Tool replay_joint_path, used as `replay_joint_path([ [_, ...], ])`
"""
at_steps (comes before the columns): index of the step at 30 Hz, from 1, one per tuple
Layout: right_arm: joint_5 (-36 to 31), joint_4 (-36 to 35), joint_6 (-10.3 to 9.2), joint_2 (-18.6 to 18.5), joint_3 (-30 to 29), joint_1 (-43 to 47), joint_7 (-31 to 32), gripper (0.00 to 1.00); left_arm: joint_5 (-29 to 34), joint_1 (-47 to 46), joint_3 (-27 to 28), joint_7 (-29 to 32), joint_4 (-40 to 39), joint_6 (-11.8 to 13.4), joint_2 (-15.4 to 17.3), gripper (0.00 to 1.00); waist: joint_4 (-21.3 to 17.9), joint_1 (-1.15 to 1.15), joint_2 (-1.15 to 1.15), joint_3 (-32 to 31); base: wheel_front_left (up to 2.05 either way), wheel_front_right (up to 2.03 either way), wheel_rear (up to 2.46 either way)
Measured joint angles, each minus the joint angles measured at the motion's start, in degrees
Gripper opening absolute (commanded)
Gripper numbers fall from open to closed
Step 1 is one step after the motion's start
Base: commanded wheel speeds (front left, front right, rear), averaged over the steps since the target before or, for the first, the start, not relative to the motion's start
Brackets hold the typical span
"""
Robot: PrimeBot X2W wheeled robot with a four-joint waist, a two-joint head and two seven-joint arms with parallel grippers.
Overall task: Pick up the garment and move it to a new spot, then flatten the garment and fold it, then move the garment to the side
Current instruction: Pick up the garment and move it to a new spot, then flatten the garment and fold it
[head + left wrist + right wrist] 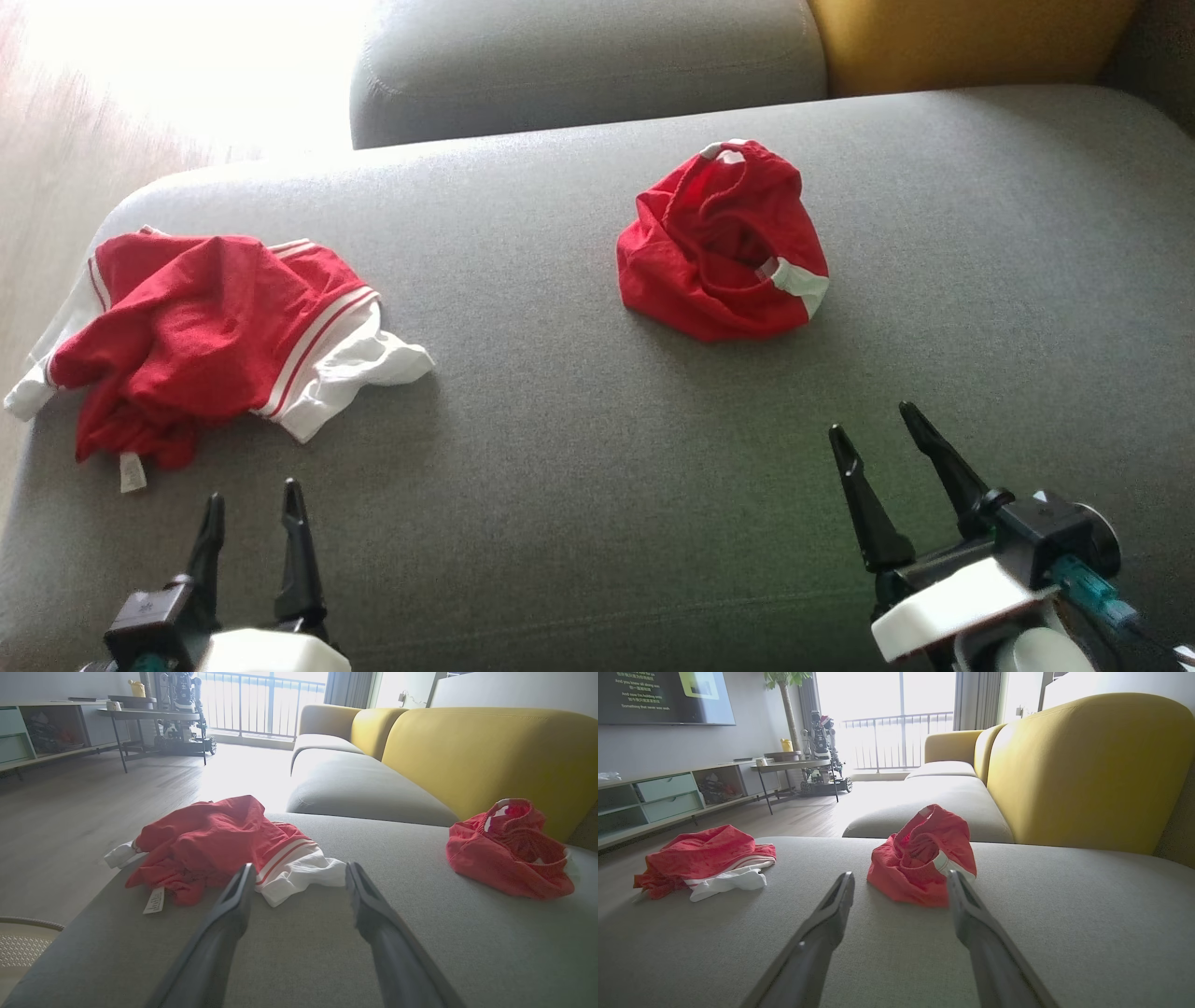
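Both claws hover low over the wide grey fabric sofa seat (597, 485), and both are spread apart with nothing between the fingers. The right gripper (873, 420) points at the bunched-up red garment with a pale grey waistband patch (724, 243), which sits straight ahead of its tips, a little way off on bare cushion, with nothing lying between them. In the right wrist view the heap rises just beyond that claw (900, 875). The left gripper (254, 495) faces the crumpled red top with white sleeves and striped trim (205, 327), close ahead and slightly to its outer side, hanging over the cushion's edge; a white label tag (154, 900) trails from its near hem. Beyond the bunched garment stands the mustard-yellow sofa backrest (1087, 765). Past both claws lie a second grey seat cushion (579, 65) and the pale wooden floor (70, 812), sunlit.
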Motion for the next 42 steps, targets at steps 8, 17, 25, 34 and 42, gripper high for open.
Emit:
replay_joint_path([
  [8, 0.0, 0.0, 0.0, 0.0, 0.4, 0.0, 0.0, 1.0, 0.6, 0.2, -0.5, 0.0, 0.0, 0.1, 0.0, 1.0, 0.4, 0.0, 0.0, -0.2, 0.0, 0.0, 0.0],
  [17, 0.0, 0.0, 0.0, 0.0, 1.0, 0.0, 0.0, 1.0, -0.6, 0.3, -1.4, 0.0, 0.3, 0.1, 0.0, 1.0, 0.9, 0.0, 0.0, -0.5, 0.0, 0.0, 0.0],
  [25, 0.1, 0.0, 0.0, 0.0, 1.1, 0.0, 0.0, 1.0, -0.6, 0.3, -1.4, 0.0, 0.8, 0.0, 0.0, 1.0, 1.1, 0.01, 0.0, -0.8, 0.0, 0.0, 0.0],
  [34, 0.2, 0.0, 0.0, 0.0, 1.5, 0.0, 0.0, 1.0, -1.8, 0.3, -0.6, 0.0, 1.0, 0.0, 0.0, 1.0, 0.9, 0.0, 0.0, -0.7, 0.0, 0.0, 0.0],
  [42, 0.6, -0.6, 0.0, 0.0, 1.5, -0.1, 0.0, 1.0, -3.7, -2.8, -2.9, 0.0, 1.4, -2.8, 0.0, 1.0, -1.7, 0.01, 0.0, 0.8, 0.0, 0.0, 0.0],
])
